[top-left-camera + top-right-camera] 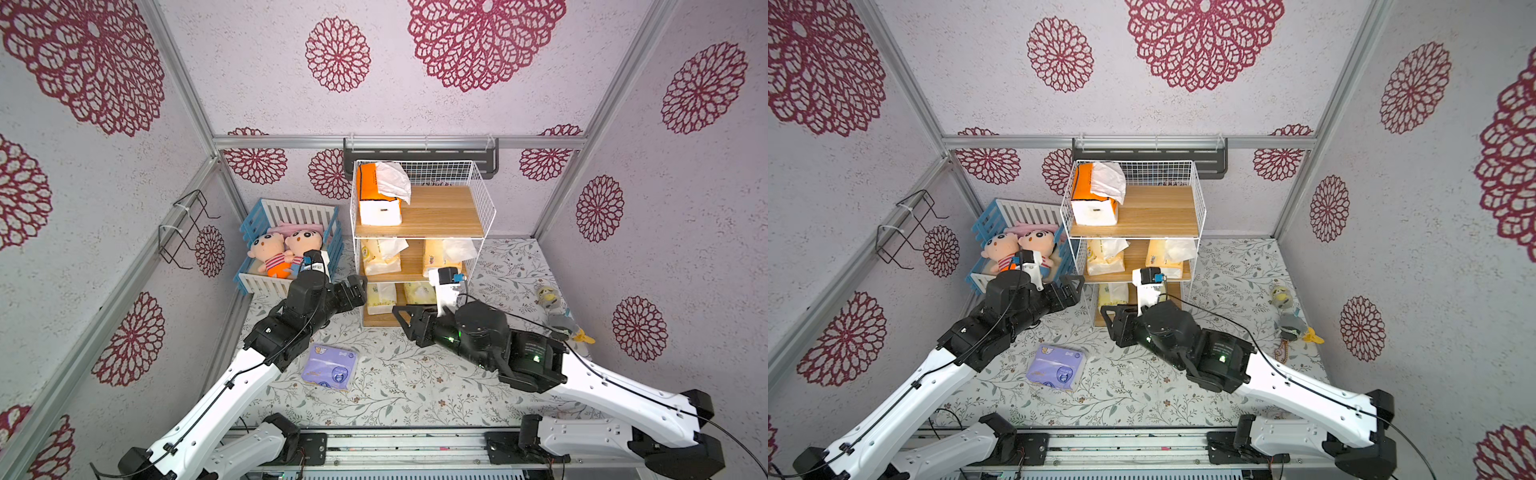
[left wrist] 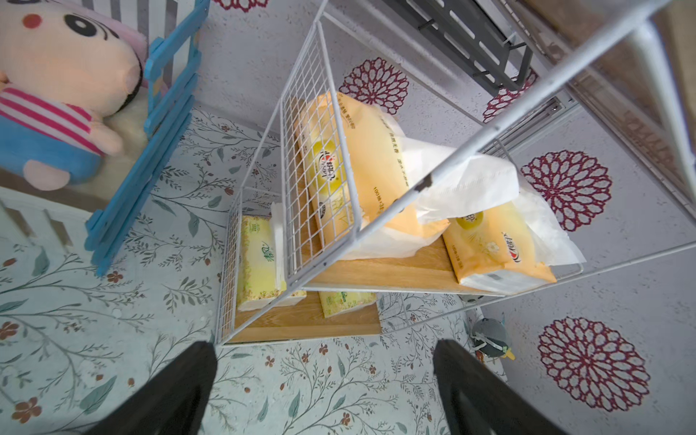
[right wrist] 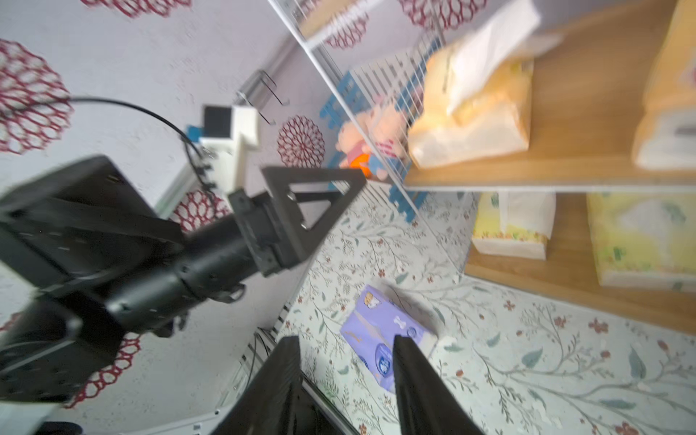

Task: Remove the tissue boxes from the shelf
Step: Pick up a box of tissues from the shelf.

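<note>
The shelf (image 1: 449, 208) stands against the back wall. An orange tissue box (image 1: 376, 189) with white tissue sticking out sits on its top board. Two cream ones (image 1: 380, 257) (image 1: 440, 257) are on the middle board, and two yellow-green ones (image 1: 380, 297) (image 1: 419, 293) on the bottom board. A lavender one (image 1: 330, 368) lies flat on the floor in front. My left gripper (image 1: 358, 291) hovers open by the shelf's lower left corner, holding nothing (image 2: 324, 361). My right gripper (image 1: 401, 320) is open and empty before the bottom tier.
A blue-and-white slatted crate (image 1: 266, 216) with two plush dolls (image 1: 286, 249) sits left of the shelf, close behind my left wrist. A black wall rack (image 1: 419, 153) hangs behind the shelf. A wire holder (image 1: 183, 228) is on the left wall. Small toys (image 1: 548, 297) lie at the right.
</note>
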You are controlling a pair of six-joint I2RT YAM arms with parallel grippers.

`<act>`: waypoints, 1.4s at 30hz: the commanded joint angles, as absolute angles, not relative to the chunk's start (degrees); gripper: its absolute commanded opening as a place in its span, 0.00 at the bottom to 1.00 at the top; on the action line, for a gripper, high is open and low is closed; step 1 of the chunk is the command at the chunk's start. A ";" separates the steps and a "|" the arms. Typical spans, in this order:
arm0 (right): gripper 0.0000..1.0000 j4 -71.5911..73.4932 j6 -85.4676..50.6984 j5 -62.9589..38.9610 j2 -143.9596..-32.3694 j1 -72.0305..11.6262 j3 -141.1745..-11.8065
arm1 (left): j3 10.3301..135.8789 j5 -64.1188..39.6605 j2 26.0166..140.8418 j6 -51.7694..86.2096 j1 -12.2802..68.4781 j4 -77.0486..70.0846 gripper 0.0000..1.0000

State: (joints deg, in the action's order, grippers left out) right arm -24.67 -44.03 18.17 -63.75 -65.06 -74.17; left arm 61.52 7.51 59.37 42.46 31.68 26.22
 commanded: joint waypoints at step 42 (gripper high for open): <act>0.59 -41.40 -40.69 15.09 -106.28 -44.12 -139.73 | 58.23 1.30 62.13 36.82 32.16 14.92 0.97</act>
